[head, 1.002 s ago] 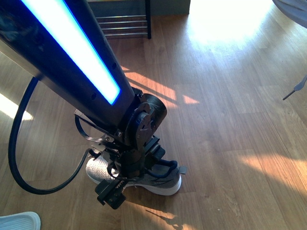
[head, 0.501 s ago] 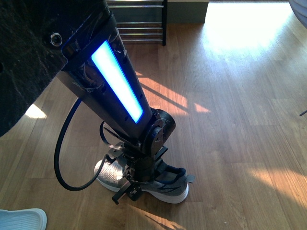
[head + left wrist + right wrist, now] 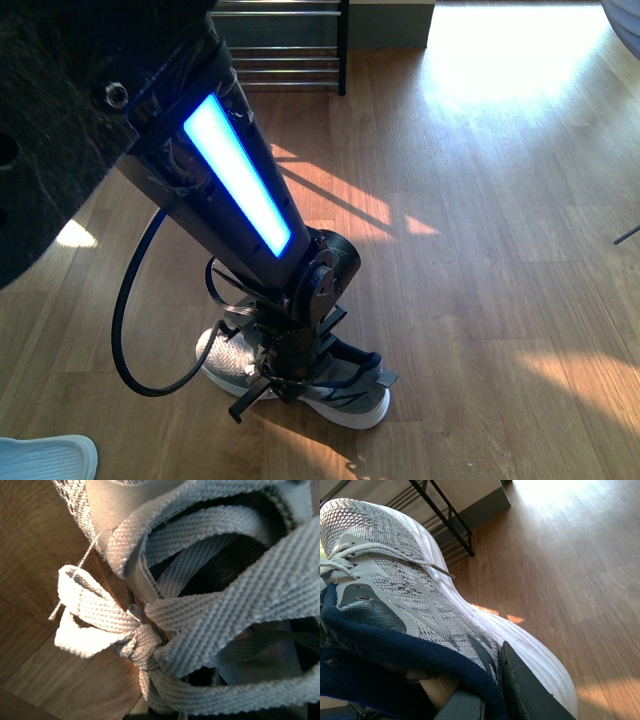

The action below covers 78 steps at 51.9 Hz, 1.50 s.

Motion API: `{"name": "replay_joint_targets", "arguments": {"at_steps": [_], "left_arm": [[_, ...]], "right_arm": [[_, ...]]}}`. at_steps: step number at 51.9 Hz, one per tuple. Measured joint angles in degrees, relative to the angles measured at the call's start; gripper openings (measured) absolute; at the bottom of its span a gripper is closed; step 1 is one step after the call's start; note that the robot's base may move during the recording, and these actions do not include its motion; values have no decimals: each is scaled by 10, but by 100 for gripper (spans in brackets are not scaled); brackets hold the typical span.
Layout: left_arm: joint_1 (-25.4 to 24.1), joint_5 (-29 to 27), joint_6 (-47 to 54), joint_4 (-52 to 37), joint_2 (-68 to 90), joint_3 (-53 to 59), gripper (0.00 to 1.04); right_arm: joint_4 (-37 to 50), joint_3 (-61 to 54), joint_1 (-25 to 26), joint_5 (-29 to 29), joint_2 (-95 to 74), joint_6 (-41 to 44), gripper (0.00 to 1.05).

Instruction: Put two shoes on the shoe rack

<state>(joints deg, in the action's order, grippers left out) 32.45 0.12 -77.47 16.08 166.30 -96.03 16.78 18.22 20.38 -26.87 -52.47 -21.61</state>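
One grey knit shoe (image 3: 345,388) with a white sole lies on the wooden floor in the front view. My left gripper (image 3: 272,385) hangs open right over its laces; the left wrist view is filled by the lace knot (image 3: 142,637), and no fingers show there. The other shoe (image 3: 410,595) fills the right wrist view, with my right gripper (image 3: 490,692) shut on it. One dark finger (image 3: 525,690) presses against its outer side by the navy collar. The shoe rack (image 3: 290,45) stands at the far top of the front view, and the shoe rack (image 3: 464,545) shows beyond the held shoe.
A white slipper (image 3: 45,455) lies at the floor's near left corner. The left arm's black cable (image 3: 125,330) loops beside the shoe. A grey wall base (image 3: 390,20) sits right of the rack. Sunlit wooden floor (image 3: 500,250) spreads to the right.
The left arm has swung and come lower over the floor shoe, its gripper now down at the laces. In the last half second it barely moved.
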Motion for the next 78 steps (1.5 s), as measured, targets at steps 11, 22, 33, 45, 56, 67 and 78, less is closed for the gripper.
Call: {"name": "replay_joint_targets", "arguments": {"at_steps": [11, 22, 33, 45, 56, 67, 78], "left_arm": [[-42, -76, 70, -70, -57, 68, 2], [-96, -128, 150, -146, -185, 170, 2], [-117, -167, 247, -212, -320, 272, 2], [-127, -192, 415, -321, -509, 461, 2], [-103, -216, 471, -326, -669, 589, 2], [-41, -289, 494, -237, -897, 677, 2], [-14, -313, 497, -202, -979, 698, 2]], "right_arm": [[0, 0, 0, 0, 0, 0, 5], [0, 0, 0, 0, 0, 0, 5], [0, 0, 0, -1, 0, 0, 5], [0, 0, 0, 0, 0, 0, 5], [0, 0, 0, 0, 0, 0, 5], [0, 0, 0, 0, 0, 0, 5], [0, 0, 0, -1, 0, 0, 5]]}}
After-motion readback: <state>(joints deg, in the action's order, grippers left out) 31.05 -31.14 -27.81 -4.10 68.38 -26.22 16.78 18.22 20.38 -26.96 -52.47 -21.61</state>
